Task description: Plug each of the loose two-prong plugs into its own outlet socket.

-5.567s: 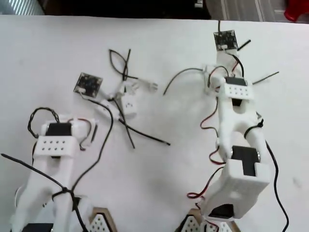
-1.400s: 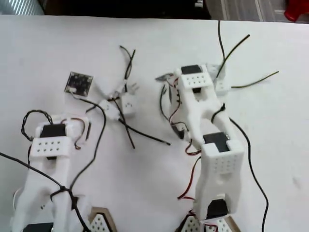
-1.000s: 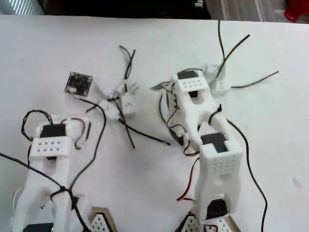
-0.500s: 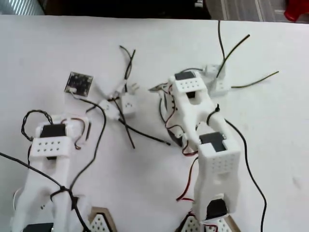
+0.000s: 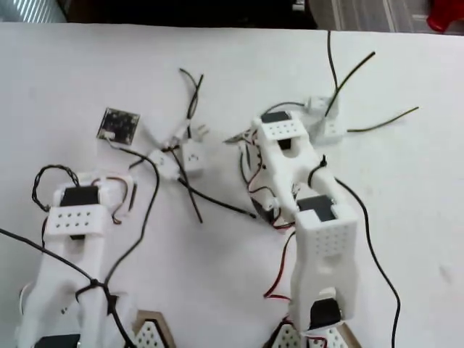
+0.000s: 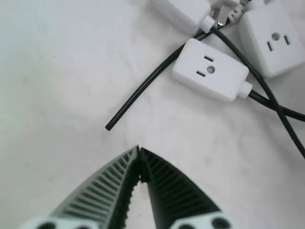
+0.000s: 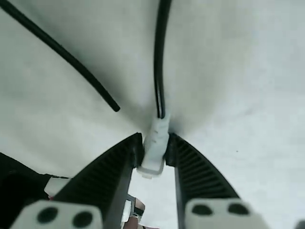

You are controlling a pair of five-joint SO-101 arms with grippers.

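1. Right wrist view: your right gripper (image 7: 153, 143) is closed to a narrow gap on a white two-prong plug (image 7: 156, 131). The plug's black cord (image 7: 160, 57) trails away over the table (image 7: 248, 71).
2. Left wrist view: your left gripper (image 6: 139, 164) is closed tip to tip and holds nothing. It sits near the outlet sockets without touching them.
3. The nearer socket (image 6: 209, 69) and the second socket (image 6: 274, 38) both show bare slots, with nothing seated in either.
4. High view: the socket cluster (image 5: 181, 156) lies left of the table's centre. The held plug is apart from it, nearer the centre.
5. Assessment: no plug appears inserted, so you should treat every insertion as outstanding. The held plug needs carrying across to a socket and its prongs lining up with the slots.
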